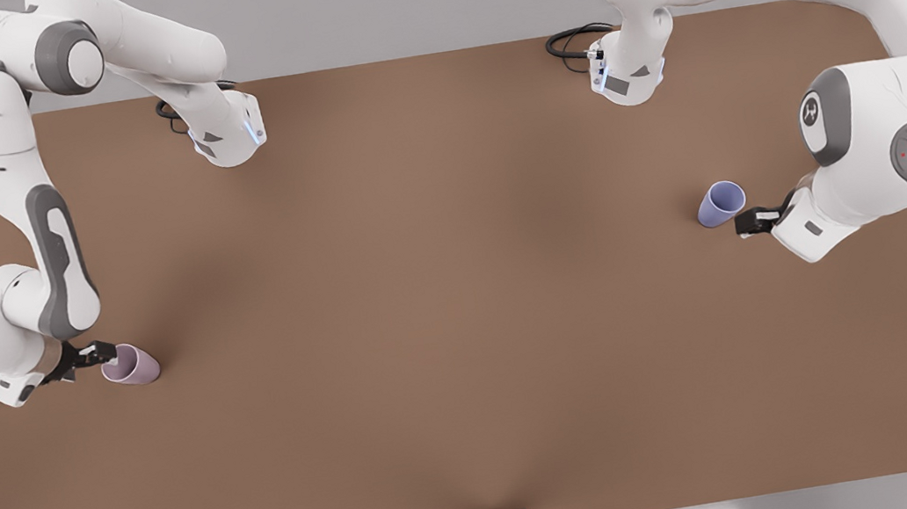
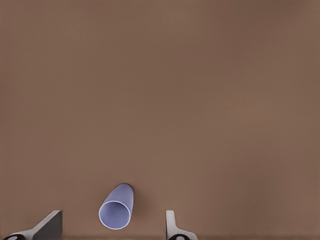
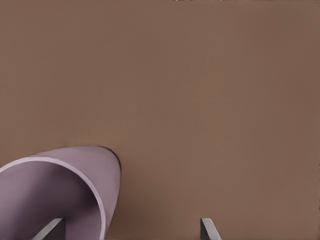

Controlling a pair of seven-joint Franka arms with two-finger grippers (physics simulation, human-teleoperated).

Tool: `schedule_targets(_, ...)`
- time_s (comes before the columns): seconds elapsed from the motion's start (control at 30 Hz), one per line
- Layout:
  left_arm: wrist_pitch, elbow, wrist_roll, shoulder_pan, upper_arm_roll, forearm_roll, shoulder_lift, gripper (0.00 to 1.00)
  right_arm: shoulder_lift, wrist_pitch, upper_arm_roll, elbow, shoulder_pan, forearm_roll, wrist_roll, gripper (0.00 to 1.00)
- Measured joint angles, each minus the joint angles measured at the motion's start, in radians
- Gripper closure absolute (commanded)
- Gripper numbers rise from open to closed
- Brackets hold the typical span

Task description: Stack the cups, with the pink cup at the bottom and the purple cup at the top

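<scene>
Spanning the whole scene is one brown table point(image 1: 465, 333), both arms bent low over its ends. The left gripper point(image 1: 755, 221) reaches in from the front view's right, fingers point(image 2: 172, 227) spread wide, just short of the purple cup point(image 1: 720, 204). The right gripper point(image 1: 90, 354) (front view's left) also has its fingers point(image 3: 209, 229) apart, one inside the pink cup point(image 1: 130, 365). Two cups, well apart.
</scene>
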Motion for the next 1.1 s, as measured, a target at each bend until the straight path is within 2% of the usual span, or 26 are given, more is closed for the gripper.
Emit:
schedule_targets(0.3,0.002,0.001,0.001,0.003,0.003,-0.001,0.003,0.00,0.019,0.078,0.003,-0.027,-0.001,0.001,-0.080,0.00)
schedule_targets(0.37,0.002,0.002,0.001,0.003,0.010,-0.001,0.003,0.00,0.023,0.088,0.005,-0.026,0.000,0.002,-0.092,0.06)
schedule_targets(0.4,0.002,0.002,0.001,0.003,0.013,-0.001,0.002,0.00,0.027,0.091,0.006,-0.024,0.000,0.004,-0.098,0.17)
schedule_targets(0.43,0.003,0.002,0.001,0.003,0.015,-0.001,0.002,0.00,0.029,0.094,0.010,-0.022,0.000,0.006,-0.102,0.21)
schedule_targets(0.63,0.003,0.002,0.002,0.003,0.017,-0.001,0.001,0.00,0.038,0.093,0.021,-0.027,-0.001,0.018,-0.118,0.29)
schedule_targets(0.77,0.002,0.004,0.002,0.003,0.018,-0.001,0.000,0.00,0.036,0.075,0.029,-0.021,-0.001,0.022,-0.119,0.50)
schedule_targets(0.83,0.002,0.004,0.002,0.003,0.024,-0.001,0.000,0.00,0.035,0.064,0.036,-0.022,-0.001,0.023,-0.116,0.55)
schedule_targets(0.9,0.002,0.004,0.003,0.003,0.025,-0.001,0.000,0.00,0.034,0.051,0.041,-0.023,-0.007,0.024,-0.114,0.73)
schedule_targets(0.93,0.002,0.005,0.003,0.003,0.026,-0.001,0.000,0.00,0.034,0.045,0.049,-0.024,-0.016,0.025,-0.114,0.79)
schedule_targets(1.1,0.005,0.005,0.005,0.003,0.030,-0.001,0.000,0.00,0.021,0.018,0.073,-0.021,-0.030,0.027,-0.115,0.79)
